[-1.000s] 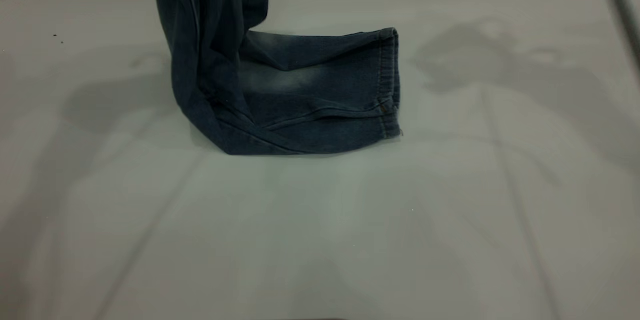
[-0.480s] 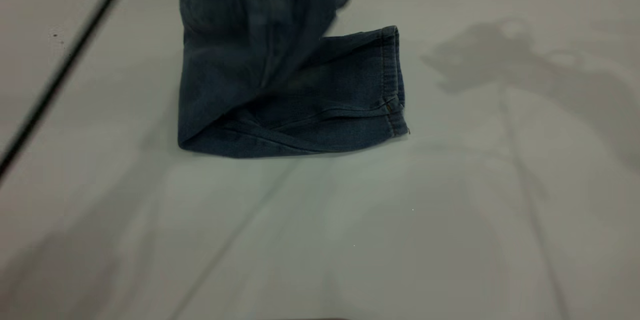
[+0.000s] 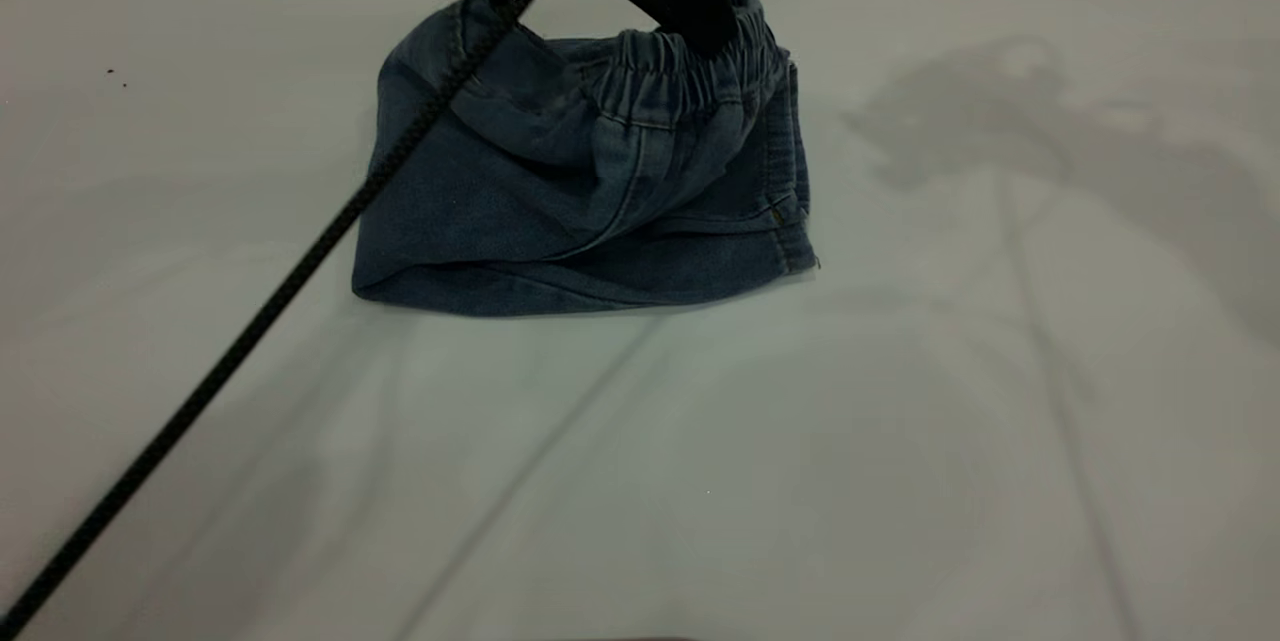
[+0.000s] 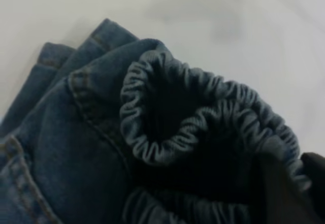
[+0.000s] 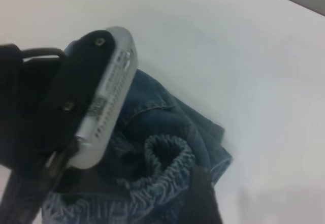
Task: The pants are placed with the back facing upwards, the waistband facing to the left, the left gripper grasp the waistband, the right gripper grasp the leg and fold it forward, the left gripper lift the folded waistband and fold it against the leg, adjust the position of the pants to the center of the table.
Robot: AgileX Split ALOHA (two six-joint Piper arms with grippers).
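Your left pincer (image 3: 715,39) is clenched on the waistband (image 3: 690,71) of the pants (image 3: 580,191): one dark finger plunges into the gathered elastic from above, and the left wrist view shows the ruffled band puckered around a dark finger at the frame's corner. It holds the band there because this is the second fold, with the waistband carried over onto the leg (image 3: 700,261) lying flat beneath the pincer. Directly below and just beyond the fingertips, the stitched hem (image 3: 785,171) nearly lines up with the band, so the hold looks ready for lowering and letting go. A black cable (image 3: 260,311) trails from the pincer across the table (image 3: 900,421). The pants sit toward the table's far edge, so centring remains. Your right pincer shows as a dark, blurred finger at the bottom of its own wrist view; its camera looks down on the left one's housing (image 5: 101,97).
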